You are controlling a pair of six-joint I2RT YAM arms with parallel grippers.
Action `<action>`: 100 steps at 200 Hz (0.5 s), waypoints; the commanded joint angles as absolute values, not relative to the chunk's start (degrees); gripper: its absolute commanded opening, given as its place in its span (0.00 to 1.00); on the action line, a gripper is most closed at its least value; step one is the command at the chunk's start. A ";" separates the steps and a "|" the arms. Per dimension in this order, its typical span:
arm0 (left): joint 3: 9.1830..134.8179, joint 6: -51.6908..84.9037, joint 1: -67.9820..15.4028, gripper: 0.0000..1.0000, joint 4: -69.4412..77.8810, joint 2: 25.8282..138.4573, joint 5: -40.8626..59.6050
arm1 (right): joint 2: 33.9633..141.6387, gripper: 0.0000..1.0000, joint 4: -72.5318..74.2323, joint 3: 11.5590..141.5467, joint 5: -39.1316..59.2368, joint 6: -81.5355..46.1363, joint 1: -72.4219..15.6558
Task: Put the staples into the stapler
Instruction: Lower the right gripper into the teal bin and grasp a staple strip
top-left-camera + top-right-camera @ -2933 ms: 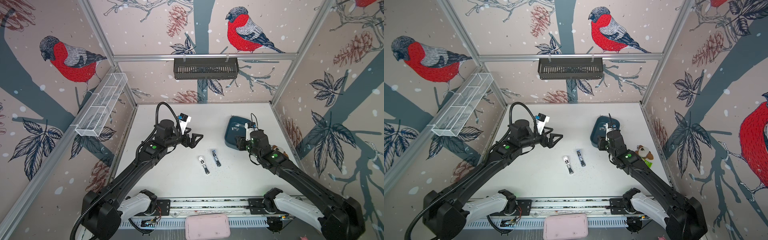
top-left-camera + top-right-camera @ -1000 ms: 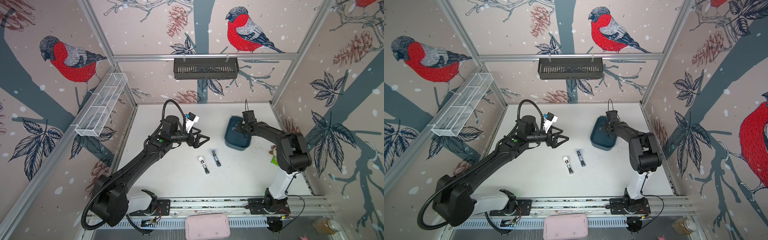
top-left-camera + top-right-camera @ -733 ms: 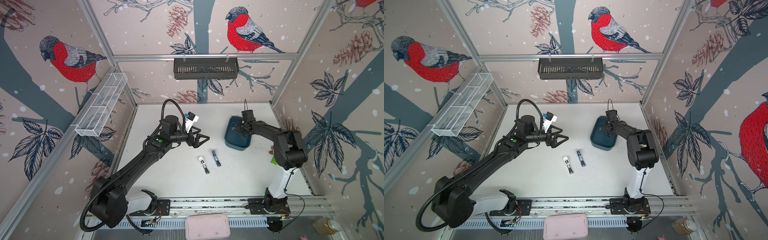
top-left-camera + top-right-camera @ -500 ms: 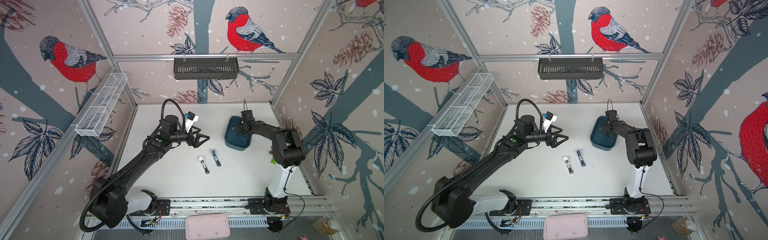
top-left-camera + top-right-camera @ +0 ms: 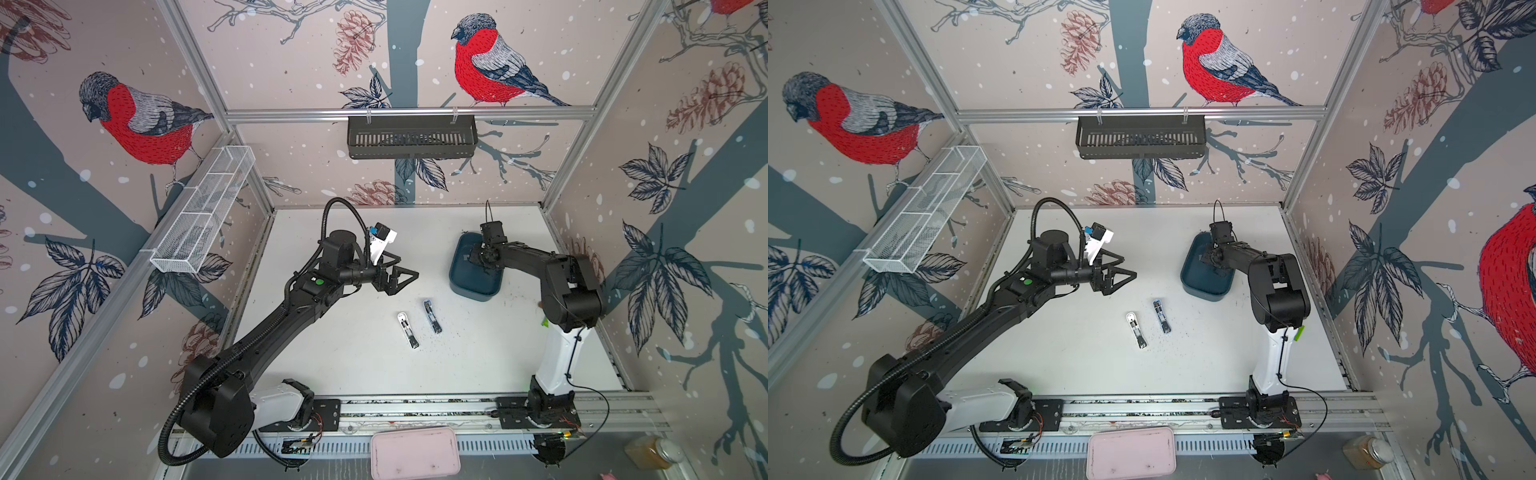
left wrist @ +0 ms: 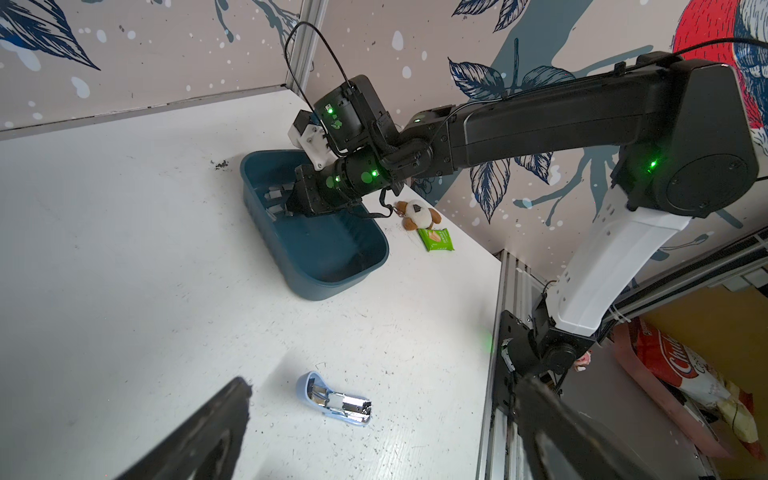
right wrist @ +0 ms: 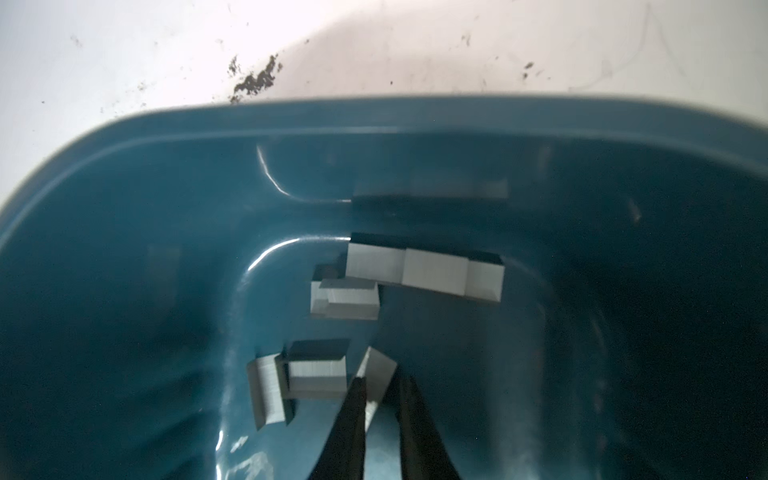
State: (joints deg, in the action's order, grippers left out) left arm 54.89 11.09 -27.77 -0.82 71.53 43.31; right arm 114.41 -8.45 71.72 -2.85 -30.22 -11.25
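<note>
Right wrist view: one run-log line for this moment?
right claw: part open, closing on staple strip in blue bin | left claw: open, empty | staplers: lying open, untouched

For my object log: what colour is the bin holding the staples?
The bin is dark teal, clearest in the right wrist view.

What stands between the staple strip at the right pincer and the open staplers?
Only the dark teal plastic tub's wall: the right pincer, still part open at a silvery-grey metal staple strip, sits inside it. Past that wall, nothing visible stands on the white table between the tub and the small white open stapler or the pale blue one.
</note>
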 commanded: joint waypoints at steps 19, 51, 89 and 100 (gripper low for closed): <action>55.70 9.76 -27.77 0.99 -1.12 71.18 43.16 | 115.61 0.18 -8.62 72.53 -3.46 -30.21 -11.77; 55.71 9.67 -27.75 0.99 -1.19 71.09 43.07 | 115.60 0.13 -9.09 71.97 -4.80 -29.88 -12.04; 55.69 9.58 -27.71 0.99 -1.23 71.08 43.07 | 114.85 0.09 -8.51 69.94 -5.54 -29.57 -12.22; 55.67 9.58 -27.77 0.99 -1.23 71.07 43.07 | 114.54 0.08 -8.08 69.26 -5.29 -29.44 -12.14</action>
